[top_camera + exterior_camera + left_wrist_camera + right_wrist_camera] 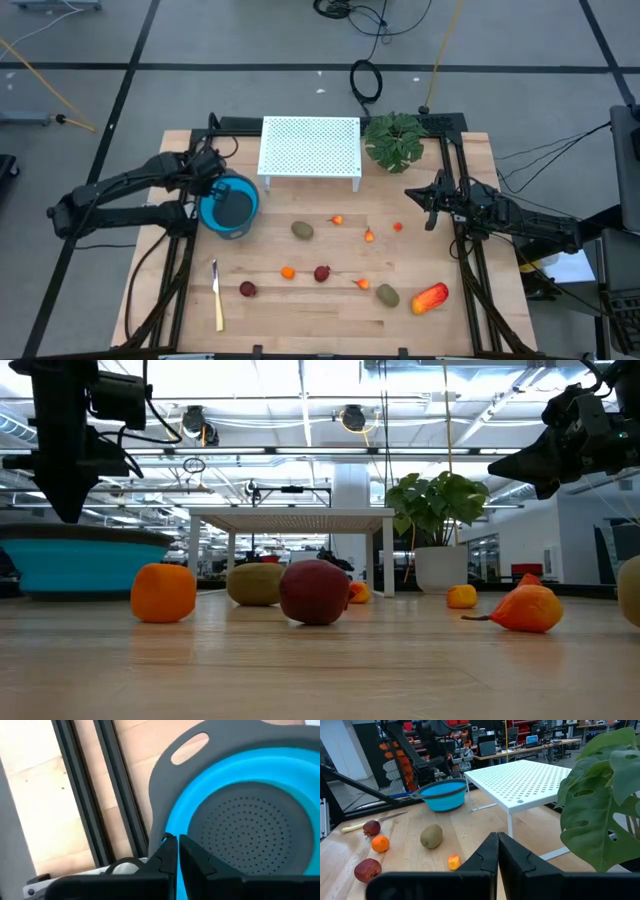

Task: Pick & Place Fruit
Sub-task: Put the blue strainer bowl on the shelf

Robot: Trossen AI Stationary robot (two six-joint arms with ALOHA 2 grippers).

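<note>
fruit [321, 272] lay scattered on the table's [300, 315] near half, well apart from both grippers, left gripper [212, 180] pressed together above the blue strainer [229, 206], right gripper [432, 203] pressed together, empty, by the plant [394, 139]

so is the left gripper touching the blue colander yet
Cannot tell. The left wrist view shows the shut left gripper lined up with the blue colander rim, but no view shows plain contact or a gap.

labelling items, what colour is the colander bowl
Bright blue with a grey rim, the colander; clearest in the left wrist view.
</note>
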